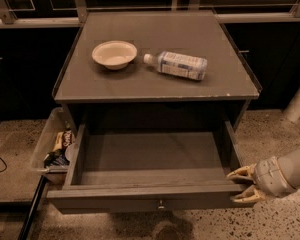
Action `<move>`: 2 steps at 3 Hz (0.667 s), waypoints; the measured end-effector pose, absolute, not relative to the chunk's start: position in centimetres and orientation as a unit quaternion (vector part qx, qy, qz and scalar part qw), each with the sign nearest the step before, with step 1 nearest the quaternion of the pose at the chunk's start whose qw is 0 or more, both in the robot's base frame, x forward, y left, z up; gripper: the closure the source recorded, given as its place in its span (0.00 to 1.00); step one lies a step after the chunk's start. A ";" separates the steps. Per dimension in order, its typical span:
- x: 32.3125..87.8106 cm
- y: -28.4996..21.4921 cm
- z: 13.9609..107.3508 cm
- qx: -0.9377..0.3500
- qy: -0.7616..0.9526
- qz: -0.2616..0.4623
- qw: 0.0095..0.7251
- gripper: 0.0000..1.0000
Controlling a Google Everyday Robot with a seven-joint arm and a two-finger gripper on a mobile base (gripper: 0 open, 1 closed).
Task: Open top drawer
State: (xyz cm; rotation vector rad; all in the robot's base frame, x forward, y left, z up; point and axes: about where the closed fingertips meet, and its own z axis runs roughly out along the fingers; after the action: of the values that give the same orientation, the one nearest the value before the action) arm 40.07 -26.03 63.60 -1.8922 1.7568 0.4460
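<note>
Drawer [115, 198]: pulled well out, lower centre of frame. It has a flat matte grey front, a small round metal knob [161, 203], and a bare inside.

Gripper [241, 186]: lower right, pale fingers spread apart and straddling the front's right end; no clamp evident.

Risks (judged): an off-centre pull at that corner could skew and jam the drawer. A jolt could roll the smooth plastic bottle [177, 65], which lies on its side beside the round bowl [115, 54].

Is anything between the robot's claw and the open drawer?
Nothing: in the camera view the gripper is at the front right corner of the top drawer, fingers open.
</note>
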 end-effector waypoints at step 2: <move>40.1 -26.0 63.6 -0.698 0.648 0.165 0.258 0.16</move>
State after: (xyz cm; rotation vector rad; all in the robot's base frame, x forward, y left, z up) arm 40.07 -26.02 63.60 -1.8923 1.7568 0.4461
